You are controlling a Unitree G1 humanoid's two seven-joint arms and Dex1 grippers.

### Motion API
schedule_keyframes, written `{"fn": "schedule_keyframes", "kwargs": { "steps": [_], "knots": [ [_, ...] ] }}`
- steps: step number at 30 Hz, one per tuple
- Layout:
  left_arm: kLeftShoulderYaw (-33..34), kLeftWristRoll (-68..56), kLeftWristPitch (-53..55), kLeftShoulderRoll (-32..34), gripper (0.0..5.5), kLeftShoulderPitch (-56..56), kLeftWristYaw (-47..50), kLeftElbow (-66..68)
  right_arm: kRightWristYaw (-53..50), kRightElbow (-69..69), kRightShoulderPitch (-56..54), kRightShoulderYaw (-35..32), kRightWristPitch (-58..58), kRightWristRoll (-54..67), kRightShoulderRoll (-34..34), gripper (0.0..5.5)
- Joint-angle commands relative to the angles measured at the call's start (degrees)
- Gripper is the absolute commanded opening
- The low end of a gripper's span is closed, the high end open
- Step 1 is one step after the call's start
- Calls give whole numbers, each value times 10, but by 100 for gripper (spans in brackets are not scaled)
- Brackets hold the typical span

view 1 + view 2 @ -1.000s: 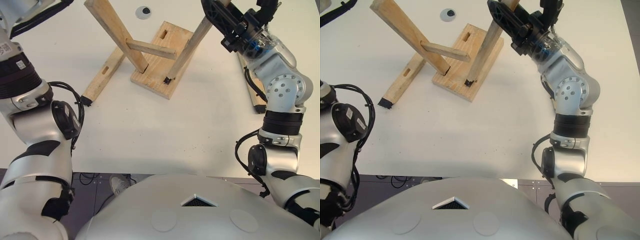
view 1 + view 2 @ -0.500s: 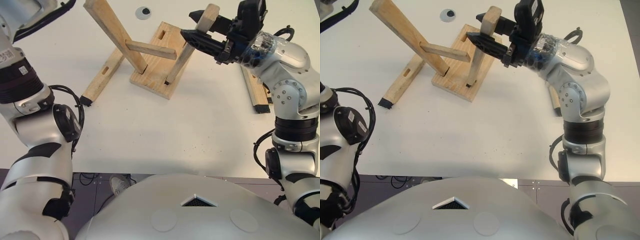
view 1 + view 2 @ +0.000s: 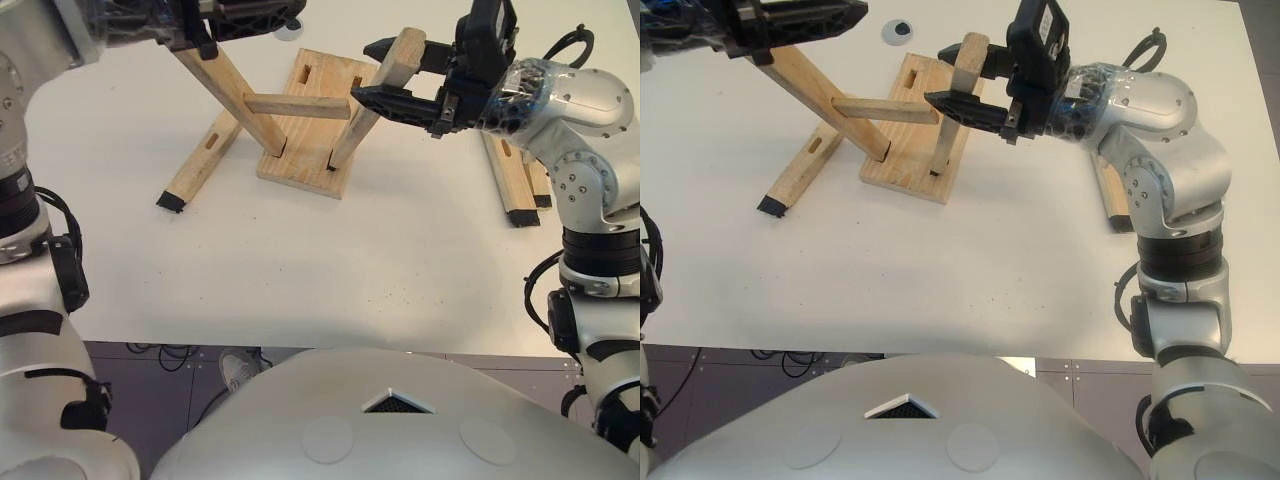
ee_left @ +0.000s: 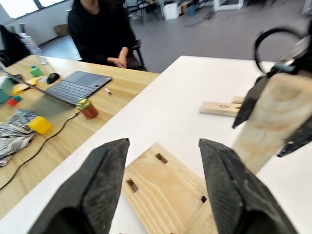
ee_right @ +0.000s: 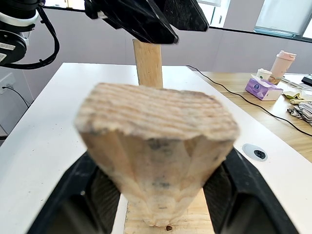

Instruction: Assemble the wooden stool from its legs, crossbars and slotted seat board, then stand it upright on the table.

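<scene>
**Plainly, a half-built frame that could spring apart**

Right tool point(image 3: 362, 70) pinches the top of the right leg point(image 3: 348, 135), one finger on each side. That leg leans, its foot at a slot near the board's point(image 3: 310, 160) 6 o'clock edge. The board lies flat at 12 o'clock on the tabletop point(image 3: 350, 260). A crossbar point(image 3: 300, 105) juts from the left leg point(image 3: 240, 95), which also leans, and stops short of this leg.

The left tool point(image 4: 165, 146) hangs spread over the left leg's top, gripping nothing. So pulling the right leg away would likely not move the crossbar or the left leg. I cannot tell how deep the crossbar's joined end sits.

Nothing pins the board, so pressing the tilted foot down may jam it or skid the board.

A loose leg point(image 3: 205, 160) lies at the board's 9 o'clock, and spare legs point(image 3: 512, 185) lie well apart at 3 o'clock.
</scene>
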Motion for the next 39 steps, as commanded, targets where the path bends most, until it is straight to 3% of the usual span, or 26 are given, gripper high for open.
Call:
{"fn": "schedule_keyframes", "kwargs": {
  "steps": [1,8,15,23,31,35,39],
  "knots": [
    [-37,59,-17,-34,209,33,56,-43,-4,3,11,25,31,-33,-19,204],
    [-91,174,-52,-131,111,107,184,-62,-26,8,-7,26,69,-29,-9,204],
    [-186,282,-103,-155,0,227,216,-5,-55,-11,-30,45,150,-7,13,204],
    [-194,309,-141,-229,0,297,217,70,-83,1,-60,97,191,-20,49,204],
    [-103,280,-130,-257,0,255,191,41,-80,36,-86,109,210,-39,46,204],
    [-14,240,-142,-271,0,190,184,17,-69,40,-94,109,201,-41,31,204],
    [91,159,-99,-260,45,106,165,-10,-55,32,-96,100,184,-46,21,290]
  ]
}}
